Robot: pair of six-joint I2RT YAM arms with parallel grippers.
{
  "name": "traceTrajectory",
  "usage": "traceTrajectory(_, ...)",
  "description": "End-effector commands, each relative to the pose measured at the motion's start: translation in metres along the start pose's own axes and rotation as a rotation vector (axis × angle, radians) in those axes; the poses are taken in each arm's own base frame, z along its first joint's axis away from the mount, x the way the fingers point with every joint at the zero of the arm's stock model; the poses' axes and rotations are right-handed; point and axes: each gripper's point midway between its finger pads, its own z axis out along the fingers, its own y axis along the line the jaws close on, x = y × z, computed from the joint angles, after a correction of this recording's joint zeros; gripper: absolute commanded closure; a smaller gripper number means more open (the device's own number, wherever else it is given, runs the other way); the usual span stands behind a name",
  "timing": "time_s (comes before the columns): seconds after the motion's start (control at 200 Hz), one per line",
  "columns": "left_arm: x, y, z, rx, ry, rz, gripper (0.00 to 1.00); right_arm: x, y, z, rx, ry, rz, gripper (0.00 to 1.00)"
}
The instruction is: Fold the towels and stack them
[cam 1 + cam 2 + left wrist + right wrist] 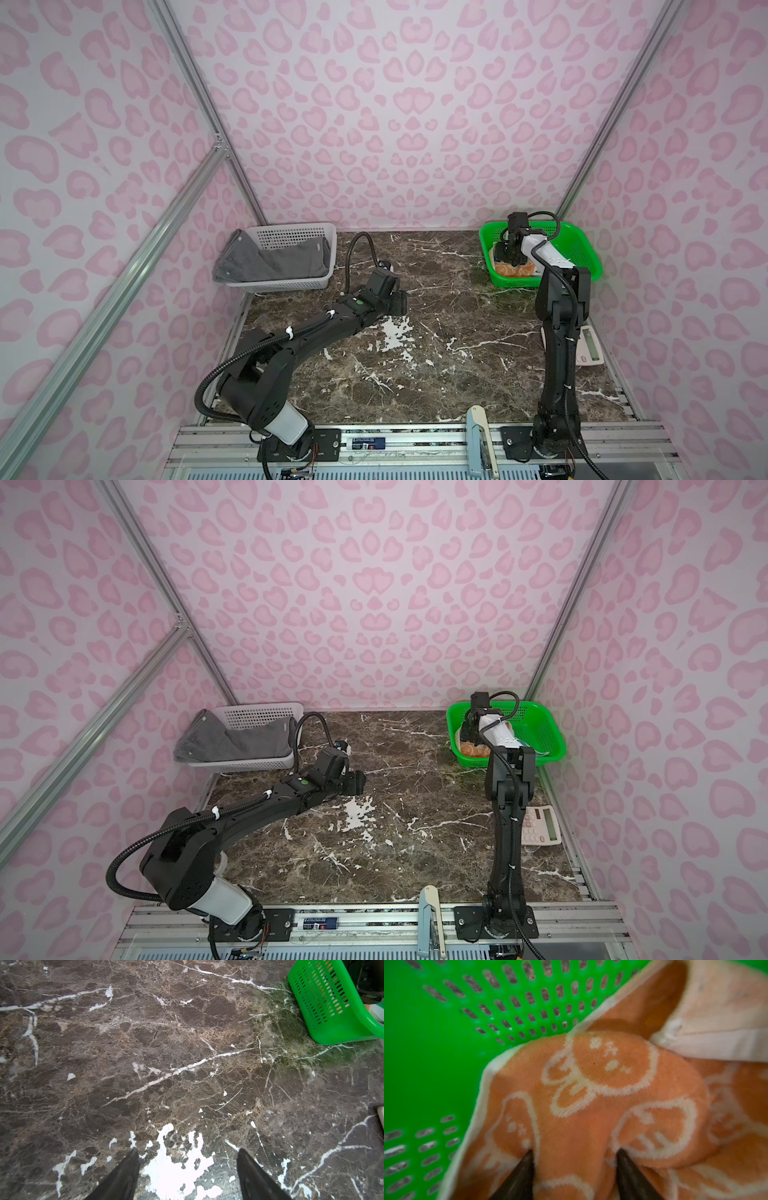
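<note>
Now the right end effector (574, 1151) is down in the green basket (436, 1043), tips sunk into the orange towel (591, 1084), jaws still open around a ridge of its cloth. That basket sits at 1 o'clock on the desk (436, 353). Left end effector (187, 1150) hangs over the marble near the middle, jaws apart, holding nothing. Over at 11 o'clock, the grey towel (270, 262) slumps in the white basket (291, 235).
</note>
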Motion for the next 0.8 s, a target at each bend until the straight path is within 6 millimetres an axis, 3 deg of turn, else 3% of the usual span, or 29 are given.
traceTrajectory(0.0, -0.004, -0.005, 0.007, -0.001, -0.015, -0.012, 0.26, 0.013, -0.001, 0.003, -0.001, 0.048, 0.004, 0.7)
traceTrajectory(0.135, 0.007, -0.008, 0.014, 0.018, 0.014, -0.034, 0.26, -0.004, 0.002, -0.024, -0.024, -0.03, 0.009, 1.0)
traceTrajectory(0.23, 0.009, -0.009, 0.015, 0.023, 0.021, -0.027, 0.26, -0.015, 0.003, -0.047, -0.034, -0.085, 0.009, 1.0)
traceTrajectory(0.25, 0.01, -0.008, 0.015, 0.021, 0.022, -0.024, 0.26, -0.022, 0.003, -0.061, -0.036, -0.113, 0.01, 1.0)
traceTrajectory(0.47, -0.003, -0.017, 0.008, 0.048, -0.002, -0.002, 0.26, -0.038, 0.005, -0.135, -0.064, -0.26, 0.004, 1.0)
traceTrajectory(0.795, -0.031, -0.041, -0.013, 0.144, -0.051, 0.041, 0.26, -0.043, 0.017, -0.274, -0.169, -0.537, -0.078, 1.0)
